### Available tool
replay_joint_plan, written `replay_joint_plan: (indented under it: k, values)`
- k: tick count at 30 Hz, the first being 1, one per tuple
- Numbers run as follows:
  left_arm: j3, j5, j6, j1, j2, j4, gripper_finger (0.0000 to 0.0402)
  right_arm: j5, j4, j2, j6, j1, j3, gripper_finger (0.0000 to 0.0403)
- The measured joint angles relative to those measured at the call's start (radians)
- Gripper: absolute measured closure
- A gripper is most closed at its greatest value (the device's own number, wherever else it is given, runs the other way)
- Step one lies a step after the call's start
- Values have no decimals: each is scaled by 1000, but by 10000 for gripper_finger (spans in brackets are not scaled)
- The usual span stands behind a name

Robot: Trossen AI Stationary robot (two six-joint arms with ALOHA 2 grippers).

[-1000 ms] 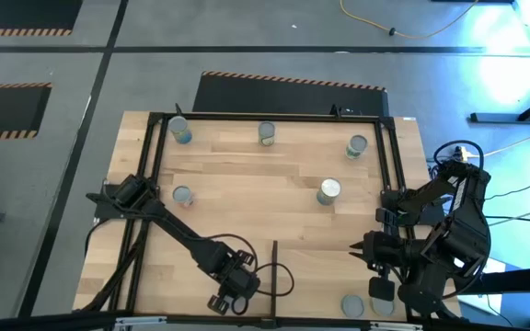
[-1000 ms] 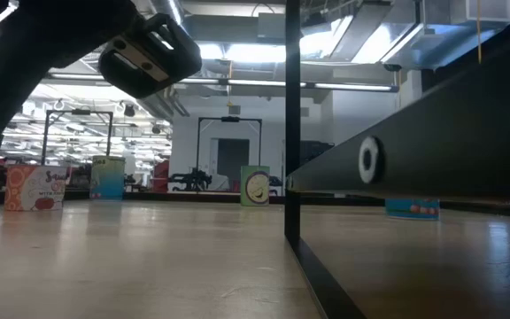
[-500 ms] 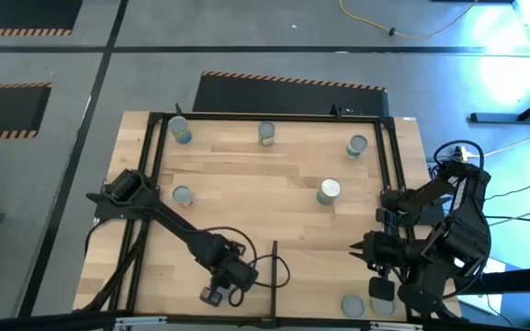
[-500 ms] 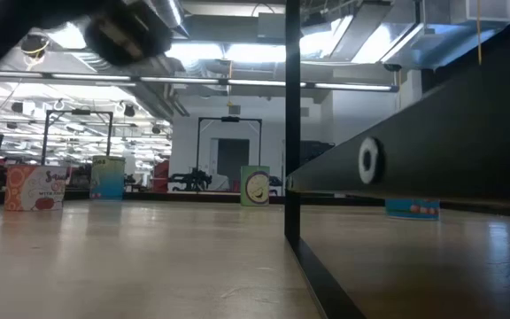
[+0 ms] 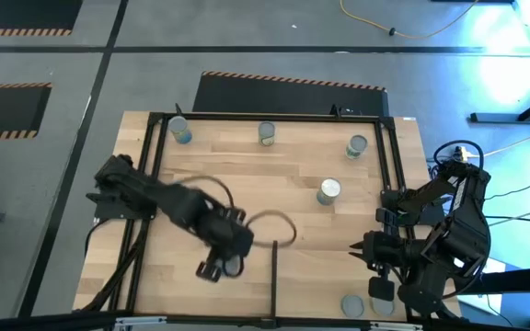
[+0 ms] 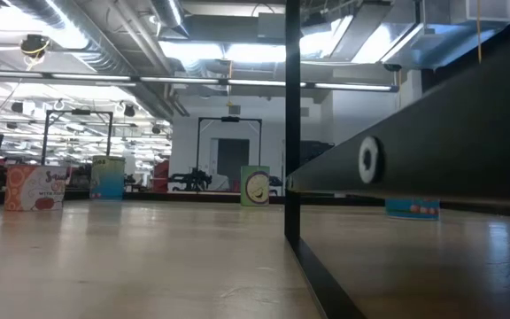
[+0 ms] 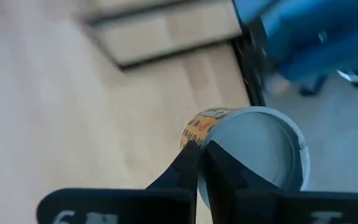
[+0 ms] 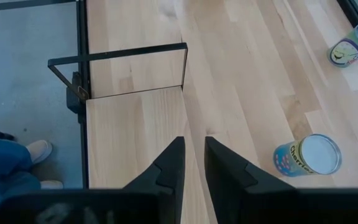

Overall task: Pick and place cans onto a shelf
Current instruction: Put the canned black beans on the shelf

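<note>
The left gripper (image 5: pixel 217 267) has its fingers pinched onto the rim of a can (image 7: pixel 253 149), as the left wrist view shows: one finger lies inside the open grey top, the other against the patterned side. A second ago this gripper was lower on the table, close beside the thin black divider bar (image 5: pixel 274 276), and its fingers were still closing; now they are tight and the arm has swung up and away from that spot, blurred with motion. The low view, which showed the gripper overhead a moment ago, no longer shows it. That suggests the can has just been grasped and is being carried, likely toward the shelf (image 8: pixel 129 143), though where it will land cannot be judged.

The right gripper (image 8: pixel 191 155) waits at the table's right edge, fingers a little apart and empty.

Other cans stand untouched: three along the far edge (image 5: pixel 179 130) (image 5: pixel 266 133) (image 5: pixel 356 145), one mid-table (image 5: pixel 328 190), and two near the right arm (image 5: pixel 352 305).
</note>
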Motion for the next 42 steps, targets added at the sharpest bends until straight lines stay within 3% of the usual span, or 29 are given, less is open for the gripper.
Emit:
replay_joint_plan:
  k: [8,15,18,22,32,34,42]
  values:
    - [273,-148,141,108,-1,-82,397,26,0,0,0,0,0,339]
    - [316,-201,235,204,13,13,397,45,0,0,1,0,0,339]
    - [315,-173,305,235,40,137,397,46,-1,0,15,0,0,339]
    - [316,-45,378,255,72,292,397,40,-1,0,25,0,0,339]
    - [313,6,444,237,172,330,397,78,-2,-9,76,0,0,339]
    - [316,-34,444,232,196,370,397,78,-2,-9,75,0,0,339]
    - [315,-389,437,214,231,473,397,88,-2,-6,74,-9,0,339]
